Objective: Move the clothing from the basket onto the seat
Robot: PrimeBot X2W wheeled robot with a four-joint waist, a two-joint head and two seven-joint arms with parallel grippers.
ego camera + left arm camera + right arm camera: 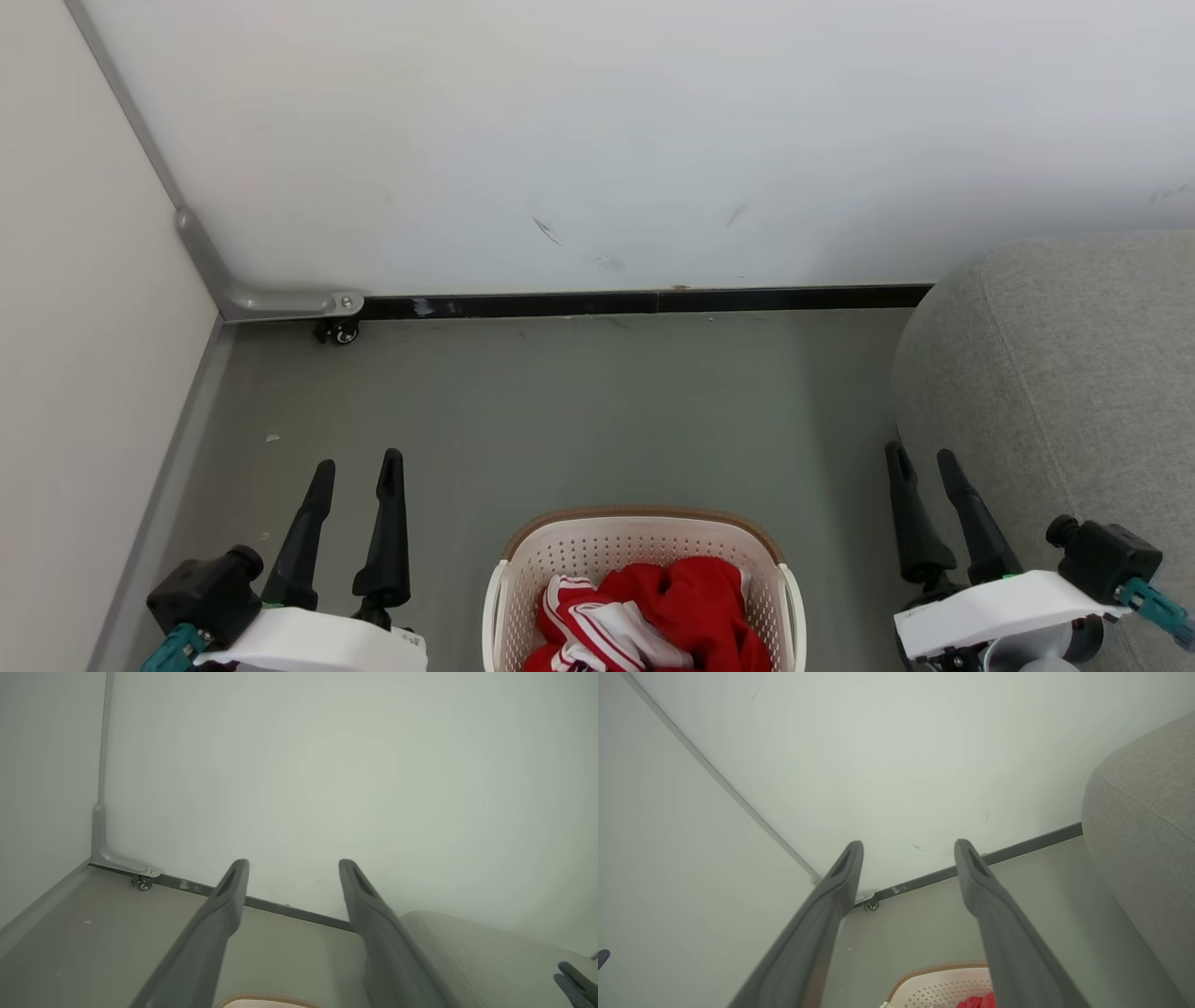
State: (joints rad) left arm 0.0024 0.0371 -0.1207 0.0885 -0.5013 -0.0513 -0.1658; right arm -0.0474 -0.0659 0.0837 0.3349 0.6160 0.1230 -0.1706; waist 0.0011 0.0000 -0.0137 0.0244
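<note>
Crumpled red-and-white soft-fabric jerseys [677, 602] lie inside the cream perforated plastic basket [644, 514] on the grey floor [579, 411]. Left gripper [358, 464] and right gripper [922, 455] flank the basket, jaws spread, holding nothing. The rounded grey upholstered seat [1074, 373] stands to the right.

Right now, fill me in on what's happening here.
Nothing is being handled yet. The left gripper and the right gripper are open and empty, one on either side of the basket, which stands on the floor. The red and white clothing lies bunched inside the basket. None of it is on the visible part of the grey seat to the robot's right.
</note>
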